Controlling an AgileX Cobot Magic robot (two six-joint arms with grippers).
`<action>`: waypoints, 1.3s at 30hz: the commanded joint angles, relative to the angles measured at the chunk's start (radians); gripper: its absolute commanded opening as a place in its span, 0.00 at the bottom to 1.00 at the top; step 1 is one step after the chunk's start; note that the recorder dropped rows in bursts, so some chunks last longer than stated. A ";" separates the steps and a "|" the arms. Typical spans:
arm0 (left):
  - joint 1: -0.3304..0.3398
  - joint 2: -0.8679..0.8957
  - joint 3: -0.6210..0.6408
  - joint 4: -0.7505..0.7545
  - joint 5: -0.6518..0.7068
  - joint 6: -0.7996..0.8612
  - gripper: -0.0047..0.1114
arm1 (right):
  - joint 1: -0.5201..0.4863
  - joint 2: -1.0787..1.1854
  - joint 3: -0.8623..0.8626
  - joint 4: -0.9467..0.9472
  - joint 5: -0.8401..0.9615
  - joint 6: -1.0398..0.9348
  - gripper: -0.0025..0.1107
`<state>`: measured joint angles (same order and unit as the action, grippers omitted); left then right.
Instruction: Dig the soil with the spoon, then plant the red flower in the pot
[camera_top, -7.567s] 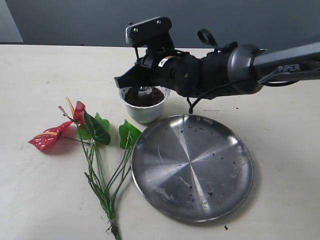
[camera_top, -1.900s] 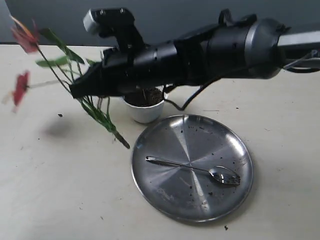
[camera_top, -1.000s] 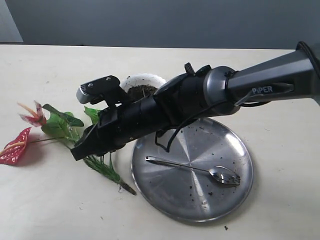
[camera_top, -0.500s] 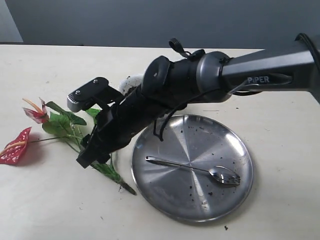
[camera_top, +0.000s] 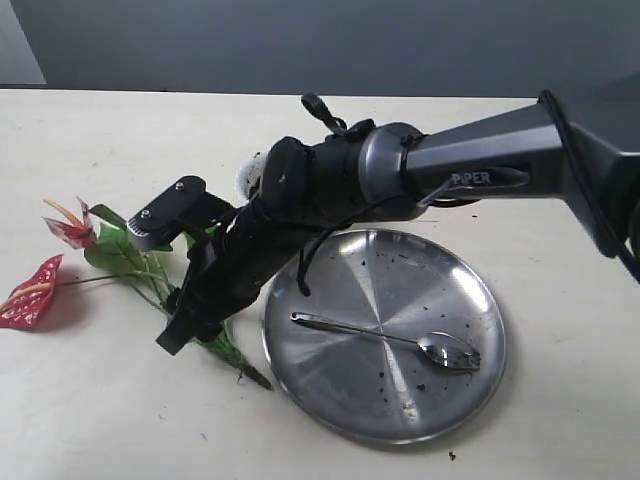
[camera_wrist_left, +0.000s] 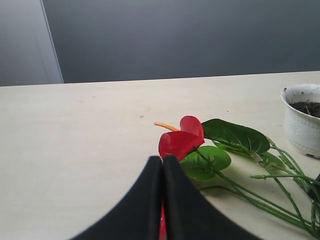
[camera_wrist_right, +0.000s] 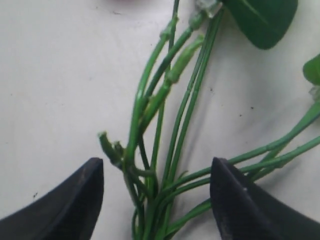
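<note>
Pale cream tabletop (camera_top: 90, 400) runs back to a grey wall, and the red flower (camera_top: 60, 262) lies flat on it, blooms to the left, its stem bundle trailing toward the steel plate (camera_top: 440, 400) where the spoon (camera_top: 390, 340) rests. The right gripper (camera_wrist_right: 156, 195) hangs low over the stems with its fingers (camera_wrist_right: 235, 200) spread wide, one on each side of the bundle and gripping nothing. The left gripper (camera_wrist_left: 162, 200) has its fingers pressed together, empty. For a good pickup, the wide fingers should drop until they bracket every stem, then close squarely, since stray strands would likely slip free. The pot (camera_wrist_left: 302, 117) holds soil (camera_wrist_left: 310, 107) just beside the leaves; from the exterior view it is mostly hidden.
</note>
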<state>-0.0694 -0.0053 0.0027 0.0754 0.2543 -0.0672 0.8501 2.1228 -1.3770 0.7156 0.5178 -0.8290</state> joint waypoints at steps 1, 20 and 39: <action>-0.004 0.005 -0.003 -0.003 -0.008 -0.001 0.05 | 0.002 0.004 -0.006 0.020 -0.045 0.001 0.55; -0.004 0.005 -0.003 -0.003 -0.008 -0.001 0.05 | 0.046 -0.160 -0.006 0.101 -0.363 0.001 0.02; -0.004 0.005 -0.003 -0.003 -0.008 -0.001 0.05 | 0.047 -0.297 0.166 -0.471 -1.312 0.640 0.02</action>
<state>-0.0694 -0.0053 0.0027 0.0754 0.2543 -0.0672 0.9004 1.8338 -1.2603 0.3758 -0.6771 -0.2154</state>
